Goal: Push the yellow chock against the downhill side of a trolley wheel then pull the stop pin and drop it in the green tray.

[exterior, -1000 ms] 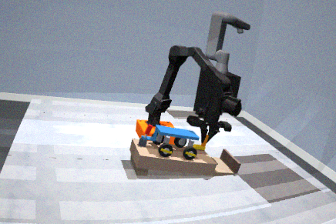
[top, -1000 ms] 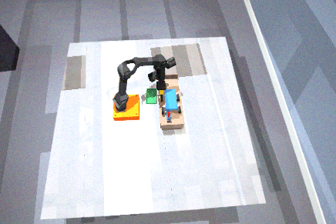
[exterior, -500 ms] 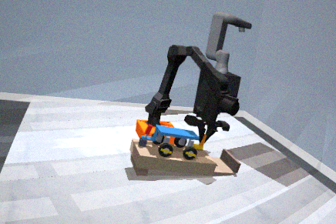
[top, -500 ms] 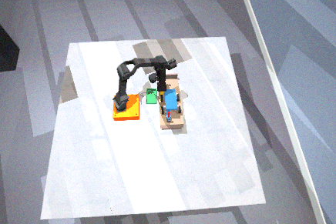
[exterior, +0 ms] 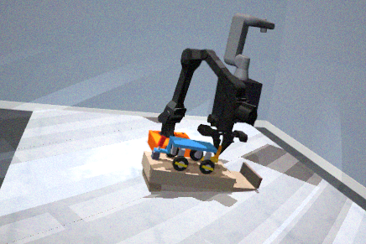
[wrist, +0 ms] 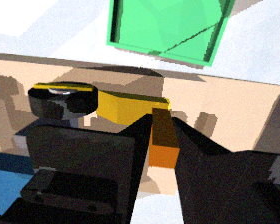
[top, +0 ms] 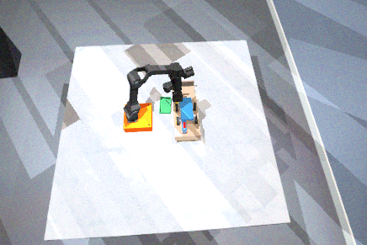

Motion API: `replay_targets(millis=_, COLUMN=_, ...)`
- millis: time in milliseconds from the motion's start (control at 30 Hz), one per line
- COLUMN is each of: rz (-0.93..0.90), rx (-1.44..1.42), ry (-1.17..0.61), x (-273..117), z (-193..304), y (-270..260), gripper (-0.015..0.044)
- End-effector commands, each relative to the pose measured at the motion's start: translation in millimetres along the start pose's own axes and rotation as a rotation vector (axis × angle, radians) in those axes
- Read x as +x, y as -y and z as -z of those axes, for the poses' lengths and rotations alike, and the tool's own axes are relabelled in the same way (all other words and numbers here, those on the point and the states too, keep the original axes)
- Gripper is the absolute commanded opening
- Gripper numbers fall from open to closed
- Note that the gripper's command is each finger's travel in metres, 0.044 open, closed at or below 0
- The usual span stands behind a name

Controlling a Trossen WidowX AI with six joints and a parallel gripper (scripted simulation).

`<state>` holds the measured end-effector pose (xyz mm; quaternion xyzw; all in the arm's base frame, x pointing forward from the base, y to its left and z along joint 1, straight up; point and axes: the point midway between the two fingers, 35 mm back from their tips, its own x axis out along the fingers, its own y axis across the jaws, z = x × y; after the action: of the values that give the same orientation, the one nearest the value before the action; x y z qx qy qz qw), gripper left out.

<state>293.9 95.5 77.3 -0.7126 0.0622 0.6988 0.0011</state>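
The blue trolley [top: 186, 111] [exterior: 193, 144] [wrist: 6, 189] stands on the wooden ramp [exterior: 189, 180] [wrist: 231, 102]. The red-headed stop pin [top: 184, 125] [exterior: 162, 141] stands at its uphill end. My gripper [exterior: 219, 147] [wrist: 160, 121] is shut on the orange handle [wrist: 163, 150] of the yellow chock [exterior: 214, 159] [wrist: 125, 109]. The chock is low over or on the ramp, just downhill of one black wheel [wrist: 63, 104]. Its end looks right beside that wheel in the wrist view; I cannot tell whether they touch. The black rubber base is not clearly visible.
The green tray [top: 165, 106] [wrist: 166, 30] lies beside the ramp, between it and the arm's orange base block [top: 139, 124]. An upright end board [exterior: 251, 175] closes the ramp's downhill end. The trolley's body is close beside the gripper fingers.
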Motion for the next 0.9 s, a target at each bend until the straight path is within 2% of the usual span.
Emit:
replay_targets(millis=0, rz=-0.007, rx=-0.005, ry=0.003, x=0.5, z=-0.8, y=-4.9, gripper=0.0000)
replay_targets(millis=300, rz=0.002, rx=-0.001, ry=0.000, x=-0.2, z=0.0, y=-0.4, gripper=0.0000)
replay_targets(millis=533, rz=0.002, rx=-0.001, ry=0.000, x=-0.2, z=0.0, y=-0.4, gripper=0.0184)
replay_targets(millis=867, rz=-0.006, rx=-0.005, ry=0.003, x=-25.4, z=-2.8, y=-0.6, gripper=0.0190)
